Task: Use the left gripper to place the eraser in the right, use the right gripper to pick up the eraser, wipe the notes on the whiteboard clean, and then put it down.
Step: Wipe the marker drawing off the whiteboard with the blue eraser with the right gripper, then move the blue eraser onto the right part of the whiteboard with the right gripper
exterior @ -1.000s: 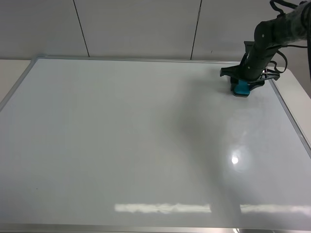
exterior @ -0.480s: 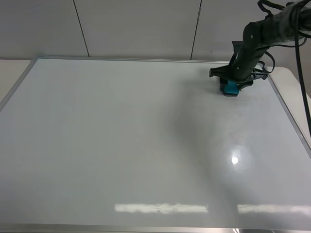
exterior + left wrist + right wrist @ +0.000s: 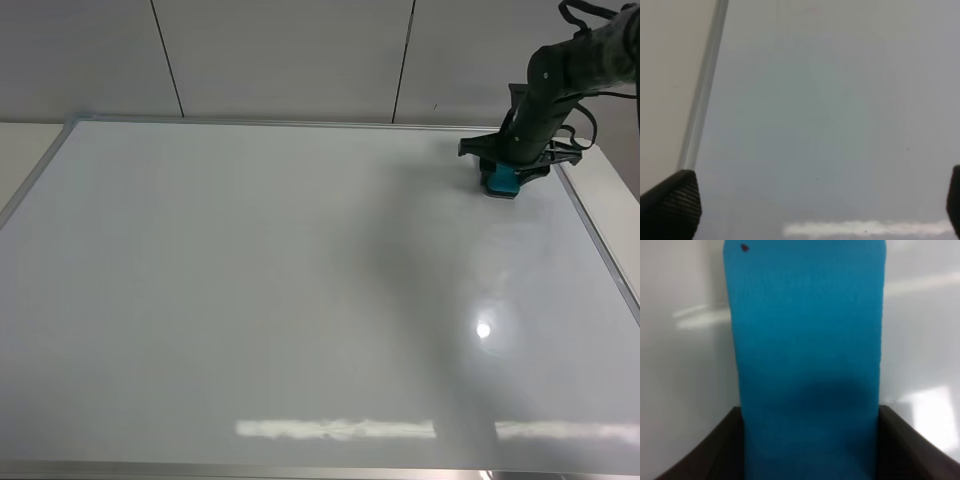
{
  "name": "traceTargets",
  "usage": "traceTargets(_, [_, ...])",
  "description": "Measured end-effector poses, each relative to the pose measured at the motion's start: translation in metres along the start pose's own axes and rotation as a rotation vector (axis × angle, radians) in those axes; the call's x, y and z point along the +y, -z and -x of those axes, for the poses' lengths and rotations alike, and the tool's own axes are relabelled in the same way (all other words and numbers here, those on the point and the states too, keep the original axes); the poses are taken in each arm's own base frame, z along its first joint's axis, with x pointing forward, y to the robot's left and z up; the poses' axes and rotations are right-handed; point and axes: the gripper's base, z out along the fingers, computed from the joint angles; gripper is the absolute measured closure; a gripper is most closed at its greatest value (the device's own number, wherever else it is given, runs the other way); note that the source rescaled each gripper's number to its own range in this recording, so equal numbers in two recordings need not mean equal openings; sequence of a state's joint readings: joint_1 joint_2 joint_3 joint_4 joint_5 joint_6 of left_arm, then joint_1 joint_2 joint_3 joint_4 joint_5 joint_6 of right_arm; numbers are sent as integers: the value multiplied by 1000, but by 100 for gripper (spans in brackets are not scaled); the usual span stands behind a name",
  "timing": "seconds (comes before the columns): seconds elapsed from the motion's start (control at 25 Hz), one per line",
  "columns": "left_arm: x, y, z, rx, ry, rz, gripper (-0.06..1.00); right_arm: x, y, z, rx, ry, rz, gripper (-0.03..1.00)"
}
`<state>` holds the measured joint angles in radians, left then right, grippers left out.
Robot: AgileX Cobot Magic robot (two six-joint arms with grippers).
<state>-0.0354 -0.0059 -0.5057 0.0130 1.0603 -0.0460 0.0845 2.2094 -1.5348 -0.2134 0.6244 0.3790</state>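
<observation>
The black right gripper (image 3: 503, 172) is clamped on the small teal-blue rounded eraser block (image 3: 499, 180), which fills the space between its two dark fingers (image 3: 715, 450) in the right wrist view. The eraser's underside is pressed against the large glossy white whiteboard with thin silver-grey frame (image 3: 300, 300), directly beneath the gripper and near the board's far right corner. The right arm reaches in from the right, wrist bent downward, cables looping behind it. The eraser's teal face is plain, with one small dark speck near its far end. No marker notes show around the gripper. The left gripper (image 3: 805, 210) hangs above bare board just beside the frame edge, its textured black fingers spread wide and holding nothing.
</observation>
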Motion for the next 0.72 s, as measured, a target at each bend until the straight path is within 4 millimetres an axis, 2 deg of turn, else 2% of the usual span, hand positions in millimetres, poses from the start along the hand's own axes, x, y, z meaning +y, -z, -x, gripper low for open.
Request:
traceTargets(0.16, [0, 0, 0, 0, 0, 0, -6, -12, 0, 0, 27, -8, -25, 95])
traceTargets(0.48, [0, 0, 0, 0, 0, 0, -6, -5, 11, -8, 120, 67, 63, 95])
traceTargets(0.6, [0, 0, 0, 0, 0, 0, -6, -3, 19, -16, 157, 96, 104, 95])
traceTargets(0.72, [0, 0, 0, 0, 0, 0, -6, -1, 37, -27, 163, 124, 121, 95])
